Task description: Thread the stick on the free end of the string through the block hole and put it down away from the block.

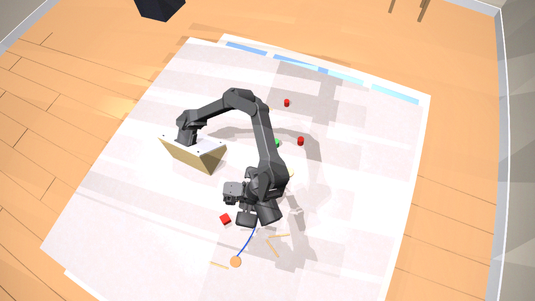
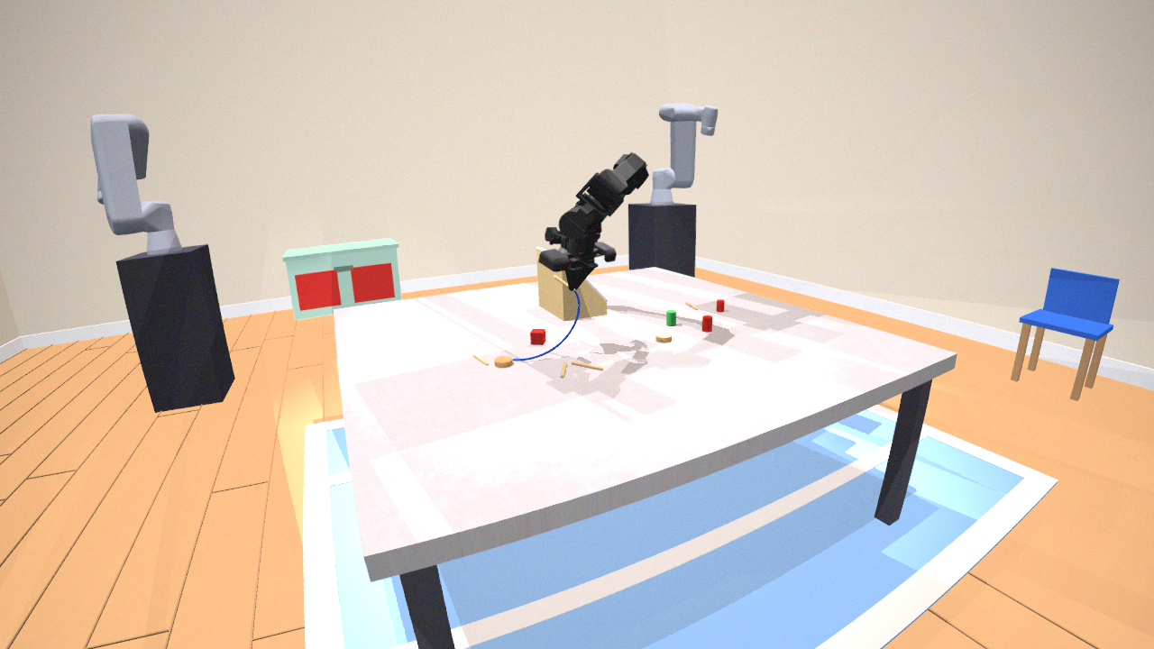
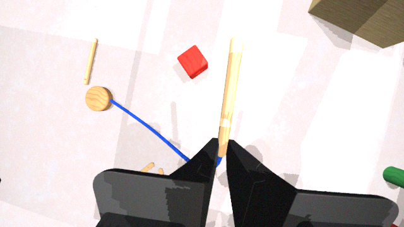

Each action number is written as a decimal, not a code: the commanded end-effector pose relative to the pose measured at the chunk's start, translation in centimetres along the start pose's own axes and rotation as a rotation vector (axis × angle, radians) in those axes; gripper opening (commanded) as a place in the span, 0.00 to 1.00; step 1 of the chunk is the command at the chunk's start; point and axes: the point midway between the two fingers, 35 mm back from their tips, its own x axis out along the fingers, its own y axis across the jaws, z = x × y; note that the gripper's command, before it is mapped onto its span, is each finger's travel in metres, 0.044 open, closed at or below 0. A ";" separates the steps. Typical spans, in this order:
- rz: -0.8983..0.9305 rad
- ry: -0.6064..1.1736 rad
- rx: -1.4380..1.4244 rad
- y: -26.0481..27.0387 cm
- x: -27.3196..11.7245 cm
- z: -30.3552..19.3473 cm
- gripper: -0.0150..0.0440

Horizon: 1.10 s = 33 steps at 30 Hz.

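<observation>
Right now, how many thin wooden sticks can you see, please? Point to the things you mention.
5. One stick [image 2: 561,280] [image 3: 232,79] is in the end effector [image 2: 573,287] [image 3: 221,144]; one [image 1: 218,265] [image 2: 480,360] [image 3: 90,61] beside the stringed button [image 1: 235,261] [image 2: 503,361] [image 3: 98,98]; two [image 1: 278,235] [image 1: 272,248] [image 2: 587,366] [image 2: 563,370] [image 3: 148,167] [image 3: 161,171] close together; one [image 1: 271,108] [image 2: 691,306] near the farther red cylinder [image 1: 286,103] [image 2: 719,306]. The arm may hide others.

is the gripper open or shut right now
Shut on the stick: in the wrist view, the gripper's fingertips pinch it near the end where the blue string starts.
</observation>
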 end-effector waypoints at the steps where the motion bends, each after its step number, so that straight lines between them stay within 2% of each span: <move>1: 0.053 -0.006 -0.158 -0.2 -0.2 -0.3 0.25; 10: 0.080 -0.007 -0.245 -0.3 -0.2 -0.5 0.25; 21: 0.214 -0.008 -0.666 -0.3 -0.4 -1.1 0.25; 33: 0.206 0.007 -0.654 -0.2 -0.1 -1.3 0.25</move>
